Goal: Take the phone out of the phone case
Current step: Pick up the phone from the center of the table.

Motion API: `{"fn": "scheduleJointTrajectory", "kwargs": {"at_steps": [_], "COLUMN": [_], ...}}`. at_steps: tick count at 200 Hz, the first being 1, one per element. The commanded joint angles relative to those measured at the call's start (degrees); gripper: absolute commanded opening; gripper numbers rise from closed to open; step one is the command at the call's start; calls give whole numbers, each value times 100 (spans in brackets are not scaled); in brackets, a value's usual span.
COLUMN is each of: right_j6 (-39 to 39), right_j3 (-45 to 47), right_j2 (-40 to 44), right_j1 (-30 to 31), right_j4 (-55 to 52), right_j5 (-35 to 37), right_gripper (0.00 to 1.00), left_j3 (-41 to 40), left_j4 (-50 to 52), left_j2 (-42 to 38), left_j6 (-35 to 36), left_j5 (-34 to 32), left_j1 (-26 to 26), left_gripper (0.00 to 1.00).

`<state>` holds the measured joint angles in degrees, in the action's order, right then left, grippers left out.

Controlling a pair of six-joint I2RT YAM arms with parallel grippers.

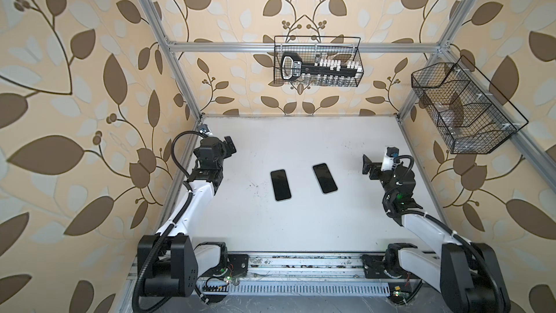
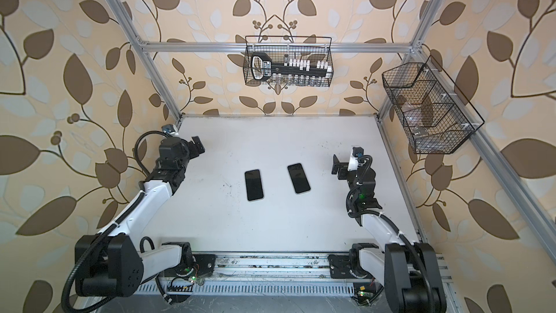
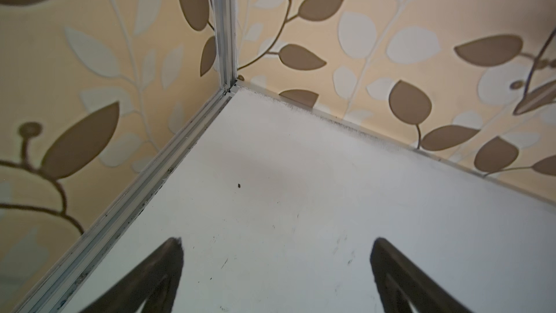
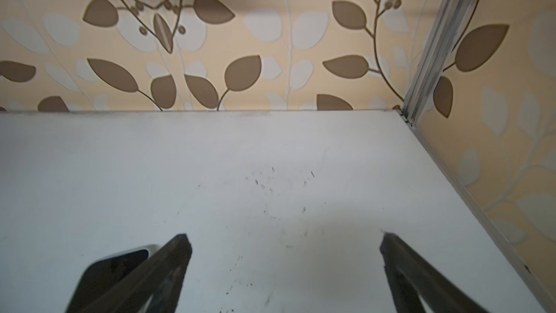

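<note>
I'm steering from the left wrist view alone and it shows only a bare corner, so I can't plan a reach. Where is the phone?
Observer: Two lie flat on the table, apart, near its middle: the left phone and the right phone.
Operator: Is either one held?
Observer: No. The right gripper is open and empty, off to the side of the right phone.
Operator: Which one is in the case?
Observer: I cannot tell from above; both look dark. The right wrist view shows a corner of the right phone with a pale rim around it.
</note>
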<state>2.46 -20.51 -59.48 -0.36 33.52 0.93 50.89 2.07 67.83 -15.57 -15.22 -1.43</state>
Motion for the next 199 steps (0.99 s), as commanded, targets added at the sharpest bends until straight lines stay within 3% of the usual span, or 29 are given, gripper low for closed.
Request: {"fn": "scheduleJointTrajectory", "kwargs": {"at_steps": [1, 31, 62, 83, 114, 130, 148, 174, 199], "right_j6": [184, 529, 865, 1315, 1648, 1384, 1248, 939, 997], "right_j3": [-420, -1066, -1741, -2245, -2335, -2450, -2479, -2557, -2540], "right_j2": [493, 972, 1121, 1049, 1062, 1071, 1147, 1110, 1009], "right_j1": [33, 223, 888, 911, 544, 545, 746, 1173, 1542], "right_j4": [-1301, -2248, -3142, -3788, -3845, -4135, -4419, -4785, -4926], "right_j5": [-272, -499, 474, 792, 172, -133, 44, 83, 16], "right_gripper": [100, 100, 100, 100, 100, 100, 100, 100, 100], "left_j3": [1035, 1997, 2354, 2381, 2353, 2428, 2451, 2270, 2118], "left_j4": [2312, 3597, 4311, 4704, 5462, 5912, 6198, 6235, 6122], "left_j2": [179, 430, 283, 52, -289, -294, -258, -271, -68], "left_j6": [-788, -1017, -1398, -1385, -1527, -1575, -1627, -1926, -2295], "left_j5": [-193, 234, 891, 1490, 1886, 2096, 2430, 2331, 1824], "left_j1": [38, 38, 38, 38, 38, 43, 52, 308, 1082], "left_gripper": [99, 99, 99, 99, 99, 99, 99, 99, 99]}}
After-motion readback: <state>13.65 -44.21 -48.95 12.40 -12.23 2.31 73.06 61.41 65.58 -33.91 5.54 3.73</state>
